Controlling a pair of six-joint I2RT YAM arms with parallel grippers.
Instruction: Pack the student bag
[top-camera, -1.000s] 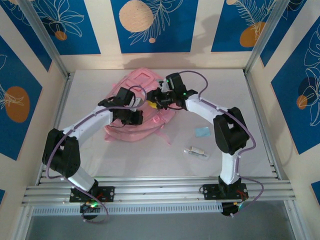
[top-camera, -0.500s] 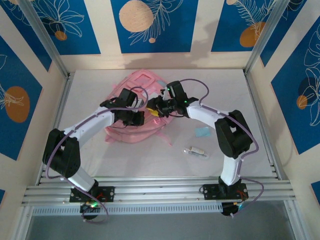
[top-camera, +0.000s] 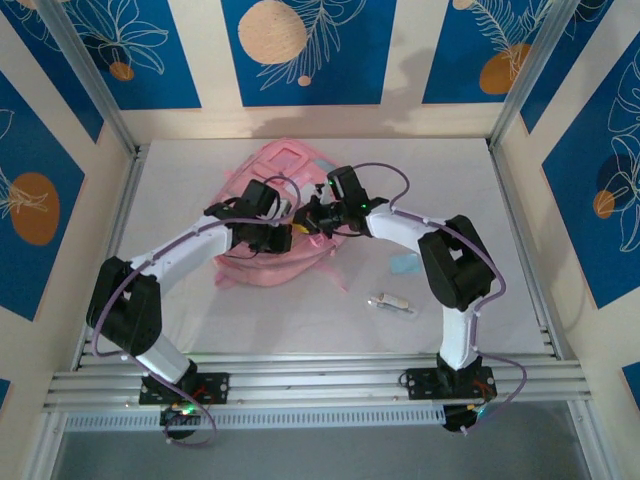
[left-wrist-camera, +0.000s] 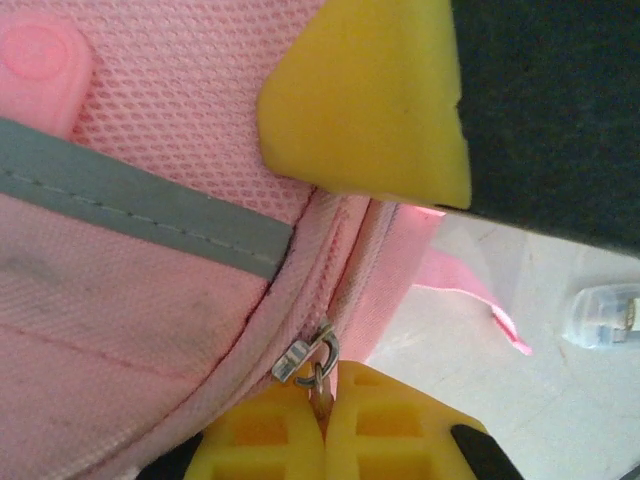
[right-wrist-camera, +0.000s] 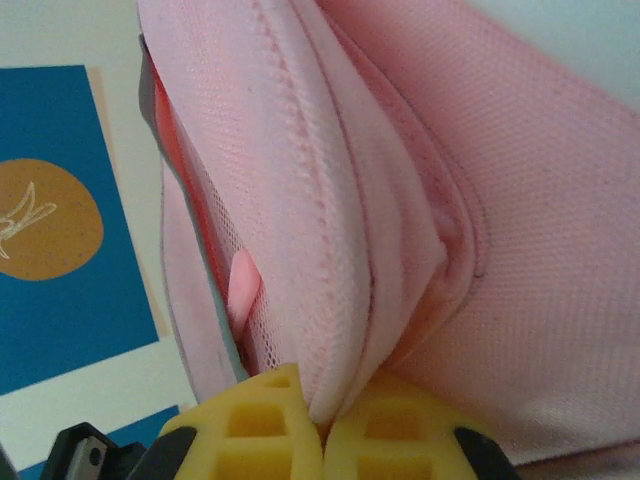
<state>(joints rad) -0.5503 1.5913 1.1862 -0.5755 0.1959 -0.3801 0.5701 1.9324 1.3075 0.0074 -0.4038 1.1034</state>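
Pinching student bag (right-wrist-camera: 400, 180) (interior hidden): right hand (right-wrist-camera: 323, 425).

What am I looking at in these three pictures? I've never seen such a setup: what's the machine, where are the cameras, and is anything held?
The machine is a pair of white robot arms, the left arm and the right arm, bolted at the near edge of a white table. The wide picture looks down from above and behind them. The two close-ups come from a camera on each wrist. On the table lies the student bag, a soft pink backpack, with a pale blue item and a small clear item nearby. The left gripper is shut on the bag's metal zip pull. The right gripper is shut too, pinching a fold of the bag's fabric.
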